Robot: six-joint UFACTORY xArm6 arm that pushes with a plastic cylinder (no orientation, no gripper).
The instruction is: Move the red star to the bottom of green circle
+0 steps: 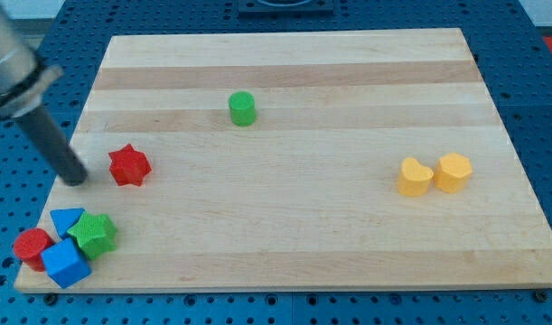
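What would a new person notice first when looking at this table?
Probably my tip at the view's left, just left of the red star with a small gap. Next, the lone green circle up near the middle, and the tight cluster of red, blue and green blocks in the bottom-left corner.

Bare board separates red star (129, 166) from green circle (242, 108).

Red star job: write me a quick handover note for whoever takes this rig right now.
My tip rests on the board just to the view's left of the red star, with a small gap between them.
The green circle stands up and to the view's right of the star.
Done: nothing visible; the star is not below the circle.
Left: push the star toward the view's right until it sits beneath the circle.
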